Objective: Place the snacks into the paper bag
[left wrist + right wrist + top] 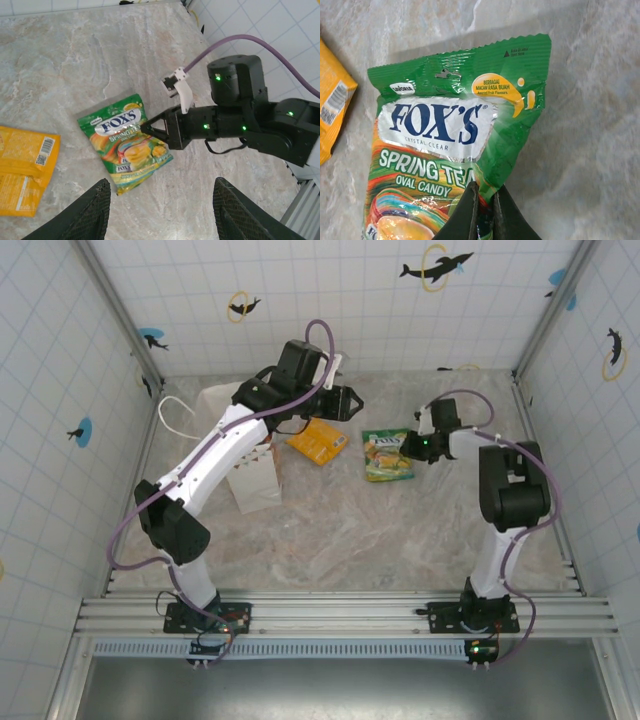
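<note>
Right now, working outward from the near edge, I am finding the white paper bag [255, 485] sitting toward the left side of the table [340, 540]. The left arm is partly covering it, so I cannot tell which way its mouth is facing.

Just beyond, right of the table's middle, the green Fox's candy packet [445, 130] is lying flat. The right gripper [486, 212] is clamping it, with both fingers pressed together on one side edge and the film wrinkling between them.

A little farther on, the orange-yellow packet [318, 440] is lying flat, near the green one but not touching it. Farthest out, the left gripper [160, 215] is hovering above the table with its fingers spread and nothing between them.

I am judging the green packet to be light, floppy and slippery, with glossy film and loose candies that will be shifting as it lifts. An edge pinch looks right to me, though I am expecting the packet to droop and swing from it.

I am counting two snack packets in sight, one green and one orange-yellow, and one bag.
</note>
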Motion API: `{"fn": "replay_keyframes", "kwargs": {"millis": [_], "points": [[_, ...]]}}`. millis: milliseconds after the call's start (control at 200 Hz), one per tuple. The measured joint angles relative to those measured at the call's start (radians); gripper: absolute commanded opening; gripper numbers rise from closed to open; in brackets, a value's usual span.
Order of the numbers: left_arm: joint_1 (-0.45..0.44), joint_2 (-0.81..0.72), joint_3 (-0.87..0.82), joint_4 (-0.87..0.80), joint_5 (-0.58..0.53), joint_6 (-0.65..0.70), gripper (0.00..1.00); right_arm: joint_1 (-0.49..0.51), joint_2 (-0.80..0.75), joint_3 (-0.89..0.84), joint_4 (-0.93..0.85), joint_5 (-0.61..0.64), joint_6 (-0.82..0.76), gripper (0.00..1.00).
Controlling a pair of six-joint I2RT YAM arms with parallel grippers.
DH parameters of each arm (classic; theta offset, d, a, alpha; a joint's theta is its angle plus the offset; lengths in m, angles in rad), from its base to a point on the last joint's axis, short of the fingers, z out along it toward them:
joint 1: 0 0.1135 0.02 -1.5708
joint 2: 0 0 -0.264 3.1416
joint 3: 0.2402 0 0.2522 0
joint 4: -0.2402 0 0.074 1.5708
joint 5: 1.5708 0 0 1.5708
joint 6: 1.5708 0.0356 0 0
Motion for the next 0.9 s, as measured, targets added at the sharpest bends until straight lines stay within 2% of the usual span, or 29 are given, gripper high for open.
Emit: {"fn": "replay_keyframes", "kwargs": {"millis": [400,676,901], "points": [[0.0,-0.024,-0.071,0.037,-0.002,-0.006,0.58,0.0,-0.313,-0.286,0.104,-0.053,0.043,0.0],[0.001,-0.101,-0.278,0.186,0.08,-0.06,0.58,0.0,-0.597,-0.583,0.271,-0.106,0.117,0.0],[0.001,-0.179,-0.427,0.312,0.118,-0.095,0.58,0.0,-0.821,-0.727,0.368,-0.132,0.176,0.0]]}}
